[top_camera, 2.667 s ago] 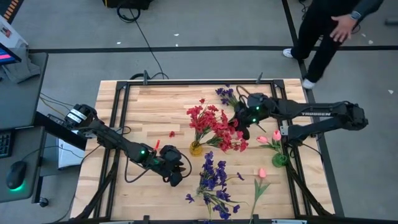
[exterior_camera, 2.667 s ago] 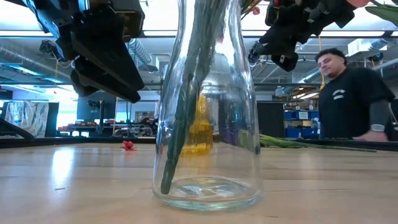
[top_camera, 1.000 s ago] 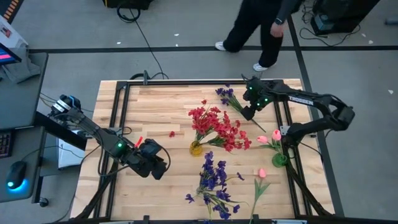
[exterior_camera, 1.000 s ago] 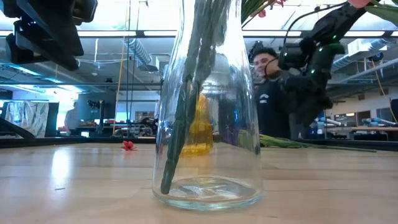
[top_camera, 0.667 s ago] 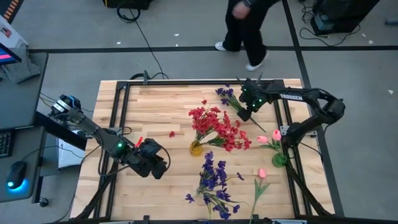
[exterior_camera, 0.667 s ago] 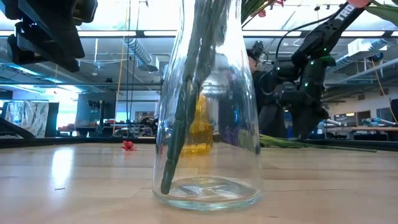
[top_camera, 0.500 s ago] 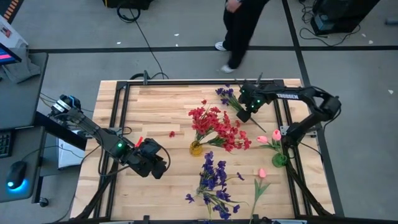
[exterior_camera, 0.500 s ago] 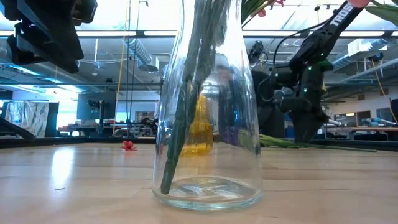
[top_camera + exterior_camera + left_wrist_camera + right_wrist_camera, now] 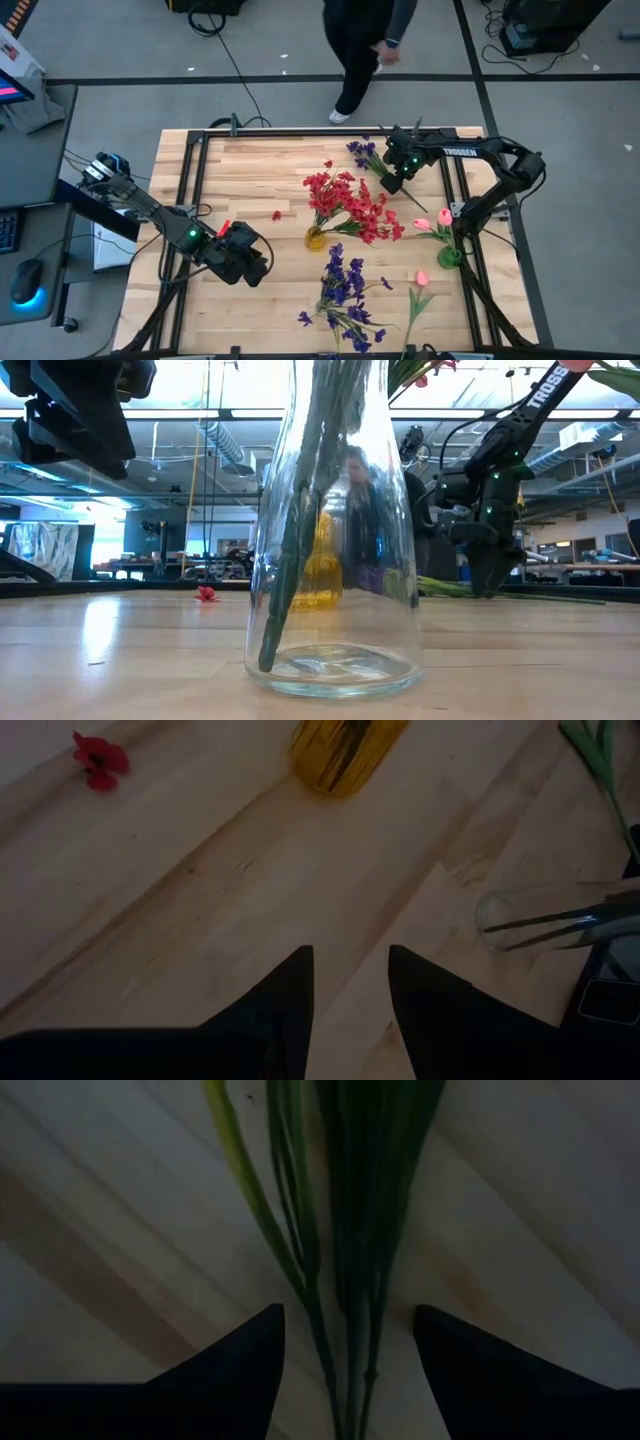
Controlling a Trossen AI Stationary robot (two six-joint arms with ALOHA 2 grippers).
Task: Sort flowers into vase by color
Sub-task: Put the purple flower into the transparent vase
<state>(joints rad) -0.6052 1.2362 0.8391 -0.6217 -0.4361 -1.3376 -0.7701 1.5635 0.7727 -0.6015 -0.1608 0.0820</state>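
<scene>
A loose purple sprig (image 9: 364, 151) lies flat near the table's far right edge, its green stems (image 9: 350, 1270) running toward the right edge. My right gripper (image 9: 348, 1342) is open and points down over those stems, one finger on either side; I see no contact. In the low view my right gripper (image 9: 487, 572) reaches almost down to the stems (image 9: 450, 588). Red blooms (image 9: 350, 205) stand in a yellow vase (image 9: 315, 238). Purple blooms (image 9: 343, 285) stand in a clear vase (image 9: 335, 560). Pink tulips (image 9: 435, 222) stand in a green vase (image 9: 450, 257). My left gripper (image 9: 350, 982) waits open over the near left.
One pink tulip (image 9: 421, 279) lies on the table near the near edge, right of the clear vase. A loose red bloom (image 9: 277, 214) lies left of the yellow vase. A person (image 9: 362, 40) walks on the floor beyond the far edge. Black frame rails (image 9: 190, 190) run along the table's sides.
My right gripper has come down toward the purple sprig's stems and shifted toward the table's right and far edges. The person behind the far edge has walked toward the left. The flowers and vases have stayed in place.
</scene>
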